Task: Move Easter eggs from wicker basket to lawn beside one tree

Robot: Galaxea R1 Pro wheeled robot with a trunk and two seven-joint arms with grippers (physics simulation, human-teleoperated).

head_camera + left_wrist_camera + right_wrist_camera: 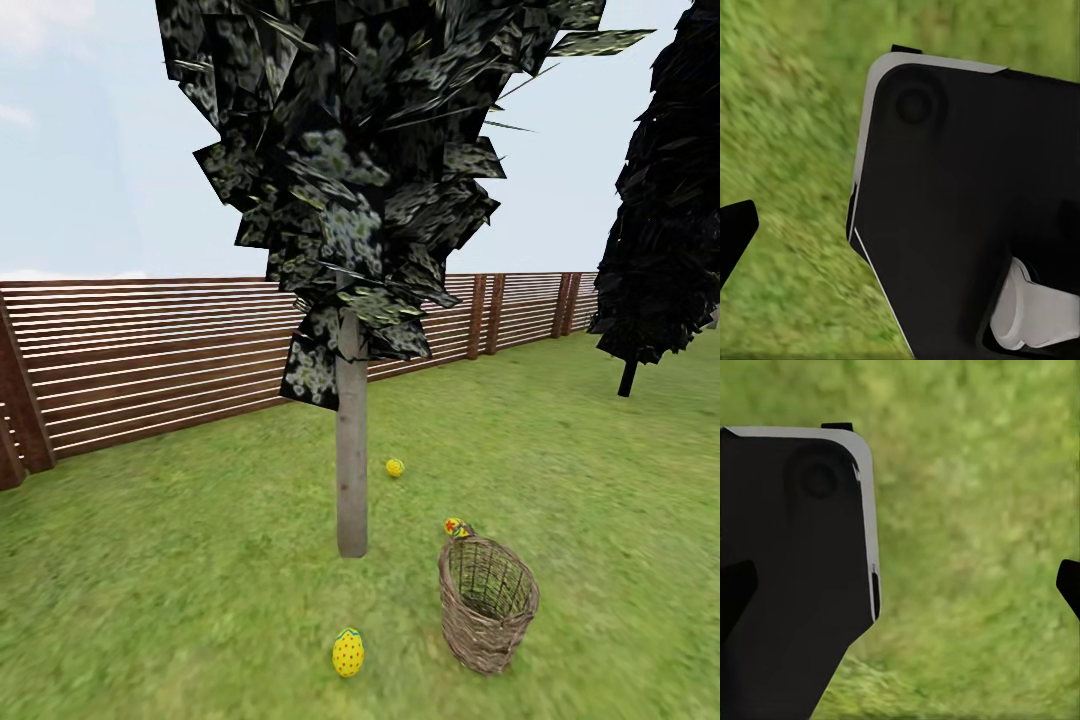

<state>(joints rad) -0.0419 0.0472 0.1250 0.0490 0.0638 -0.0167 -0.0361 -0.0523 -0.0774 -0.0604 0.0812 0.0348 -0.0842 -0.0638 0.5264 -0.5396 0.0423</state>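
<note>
Three Easter eggs (348, 652) on lawn (600, 480) around tree (351, 450), wicker basket (487, 603) looks empty, just right of trunk. My gripper fingers apart both sides, holding nothing, above grass.

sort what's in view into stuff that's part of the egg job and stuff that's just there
Part of the job:
- three Easter eggs on the lawn
- wicker basket, looks empty
- pale-trunk tree the eggs lie around

Just there:
- dark conifer
- slat fence
</note>
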